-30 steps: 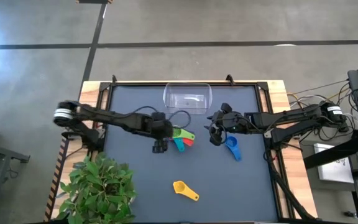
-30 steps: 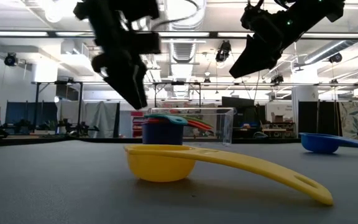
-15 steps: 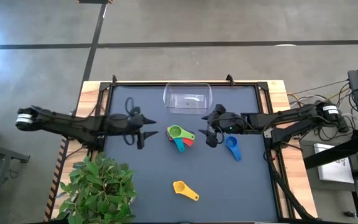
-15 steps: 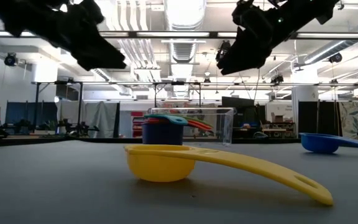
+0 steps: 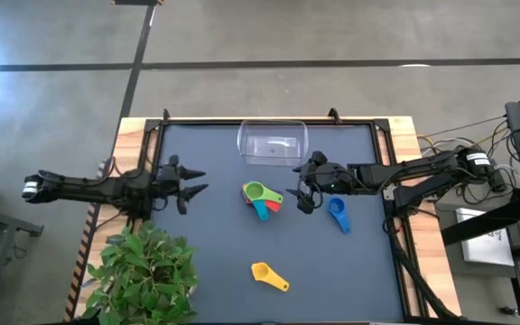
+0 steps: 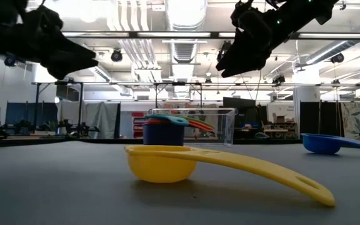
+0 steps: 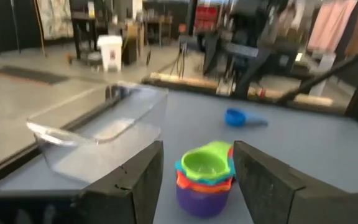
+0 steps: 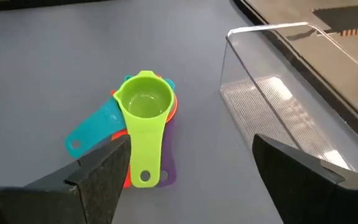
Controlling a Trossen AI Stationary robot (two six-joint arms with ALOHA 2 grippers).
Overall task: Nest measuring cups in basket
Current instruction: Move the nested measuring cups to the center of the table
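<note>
Dark tabletop (image 5: pixel 215 271), both claws (left (image 5: pixel 188 183), right (image 5: pixel 303 188)) gaping, yellow cup (image 6: pixel 161 164) only low-view foreground.

A stack of nested plastic measuring cups (image 5: pixel 262 199), green on top over teal, orange, red and purple, sits mid-table beside the empty clear plastic rectangular basket (image 5: pixel 273 143). A blue cup (image 5: pixel 337 213) and a yellow cup (image 5: pixel 268 274) lie apart.
</note>
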